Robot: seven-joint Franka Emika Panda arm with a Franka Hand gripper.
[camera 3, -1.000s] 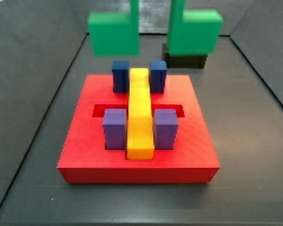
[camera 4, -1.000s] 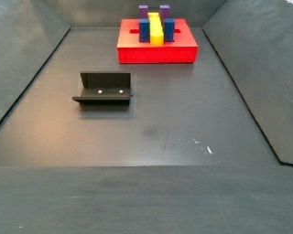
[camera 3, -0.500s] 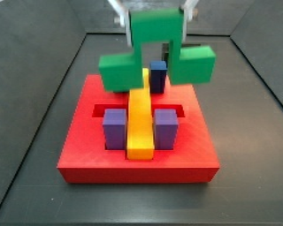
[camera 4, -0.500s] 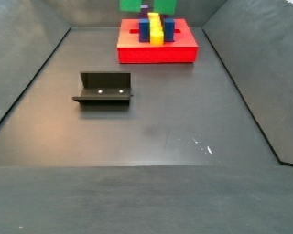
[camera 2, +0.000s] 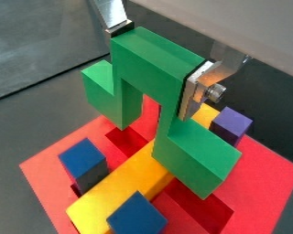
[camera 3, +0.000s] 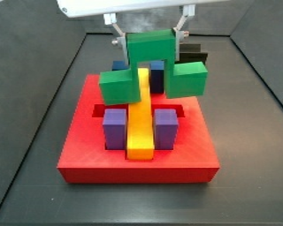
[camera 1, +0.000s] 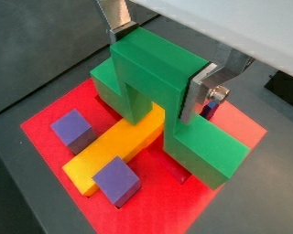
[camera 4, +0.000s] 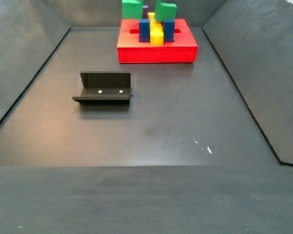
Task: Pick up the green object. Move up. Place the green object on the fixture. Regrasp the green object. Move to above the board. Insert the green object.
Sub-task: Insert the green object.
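I've got the gripper [camera 1: 161, 66] clamped on the bright green blocky plastic piece [camera 1: 156, 78], held above the long yellow bar [camera 1: 114, 150] over the red square board [camera 3: 138, 159]; fingertips hidden.

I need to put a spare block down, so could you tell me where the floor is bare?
Bare floor lies right of the fixture and in front of it. The board at the far end is crowded: the gripper holds the green object over its yellow bar.

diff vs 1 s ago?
The end effector, shut on the green object, has carried it down from high above the board until it hovers just above the yellow bar. Not yet seated. Board, blue and purple blocks, and fixture unchanged.
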